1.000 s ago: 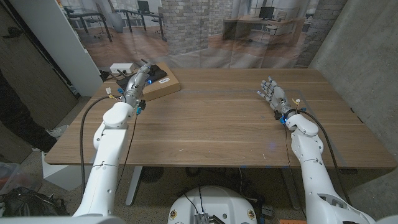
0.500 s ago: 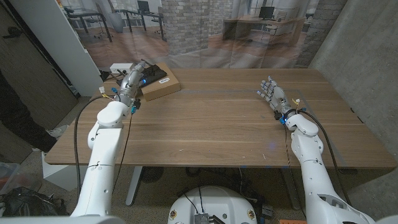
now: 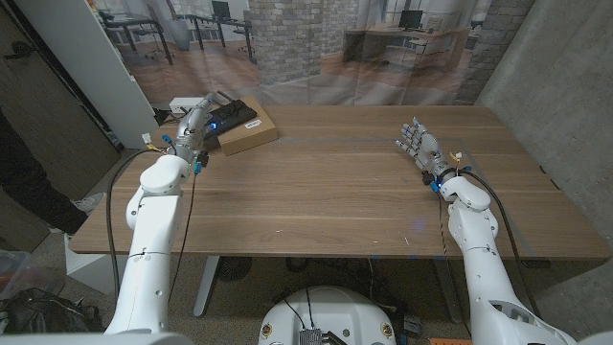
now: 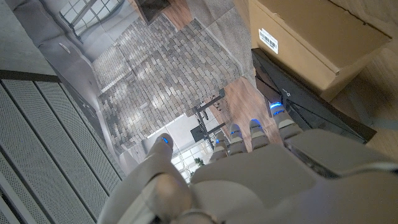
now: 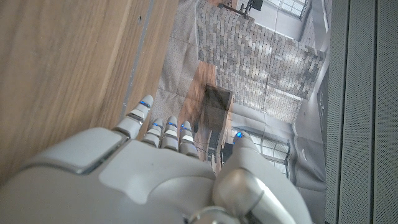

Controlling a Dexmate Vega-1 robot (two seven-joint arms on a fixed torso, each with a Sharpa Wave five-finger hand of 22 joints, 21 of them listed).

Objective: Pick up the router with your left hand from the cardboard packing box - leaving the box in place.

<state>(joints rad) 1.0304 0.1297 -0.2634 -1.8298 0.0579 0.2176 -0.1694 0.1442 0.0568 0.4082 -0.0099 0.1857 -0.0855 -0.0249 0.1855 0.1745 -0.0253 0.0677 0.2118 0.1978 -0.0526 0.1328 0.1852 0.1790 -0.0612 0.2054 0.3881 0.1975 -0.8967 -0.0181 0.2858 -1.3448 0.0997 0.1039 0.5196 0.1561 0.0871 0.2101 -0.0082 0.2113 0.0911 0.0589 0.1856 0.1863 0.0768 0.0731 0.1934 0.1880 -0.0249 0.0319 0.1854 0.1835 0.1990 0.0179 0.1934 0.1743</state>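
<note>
In the head view, the left robot hand is reaching at the far left corner of the wooden tabletop, right against the near left end of the black router that is lying on top of the cardboard packing box. From that distance the fingers are merging with the dark router, so whether they are touching it cannot be told there. The left wrist view is giving the closer look: the left hand's fingers are lying side by side, extended past the router, with the thumb set apart, and nothing is sitting in the grasp, so the hand is looking open, though contact with the router's edge is possibly hidden. That view is also showing a white barcode label on the box. The right robot hand is standing over the right side of the tabletop, well apart from the box, fingers straight and empty, and the right wrist view is confirming the fingers extended beside the wood.
</note>
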